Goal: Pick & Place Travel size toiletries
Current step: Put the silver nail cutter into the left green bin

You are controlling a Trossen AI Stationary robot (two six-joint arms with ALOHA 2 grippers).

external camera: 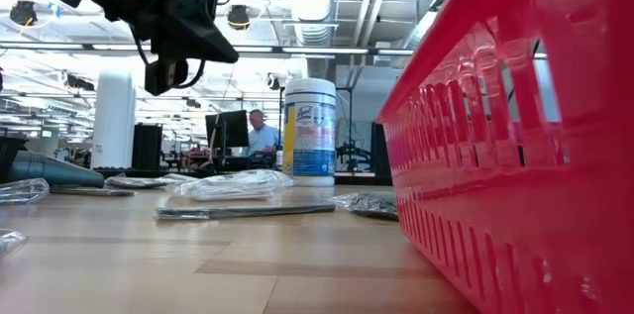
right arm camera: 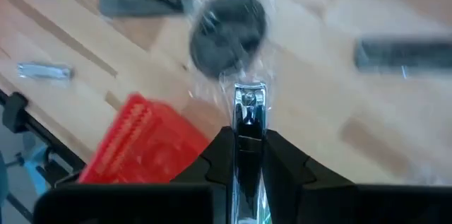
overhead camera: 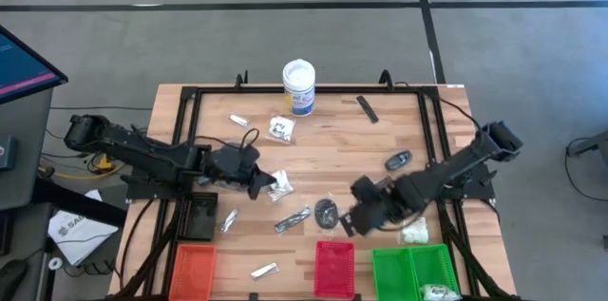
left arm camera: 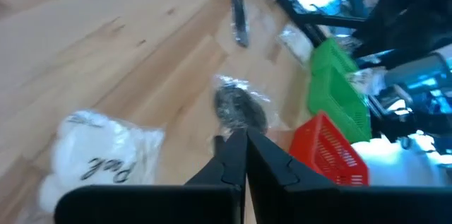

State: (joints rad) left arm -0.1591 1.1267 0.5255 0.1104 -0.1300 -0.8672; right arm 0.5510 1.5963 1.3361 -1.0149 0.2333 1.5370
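Note:
My right gripper (right arm camera: 248, 139) is shut on a small silvery clipper (right arm camera: 248, 107) and hangs above the table (overhead camera: 323, 149), just off a dark round disc in a clear wrapper (right arm camera: 227, 30), near the red tray (overhead camera: 334, 268). My left gripper (left arm camera: 244, 148) is shut with nothing between its fingers, beside a clear packet with white contents (overhead camera: 281, 185) lying flat on the wood. In the high view it is at the table's left middle (overhead camera: 258, 185). More toiletries lie scattered flat: silvery tubes (overhead camera: 293, 219), a black stick (overhead camera: 367, 109), another clear packet (overhead camera: 281, 128). My right gripper pinches the silvery clipper between its two fingers, the clipper lying along them with its free end (right arm camera: 248, 100) sticking out past the tips. The fingers point steeply down. The clipper is lifted clear of the table.
An orange tray (overhead camera: 193, 268), the red tray and a green tray (overhead camera: 415, 268) line the near edge; the green one holds an item (overhead camera: 437, 291). A white packet (overhead camera: 415, 235) lies by the green tray. A tall white tub (overhead camera: 298, 87) stands at the far middle. A black frame (overhead camera: 190, 102) borders the table.

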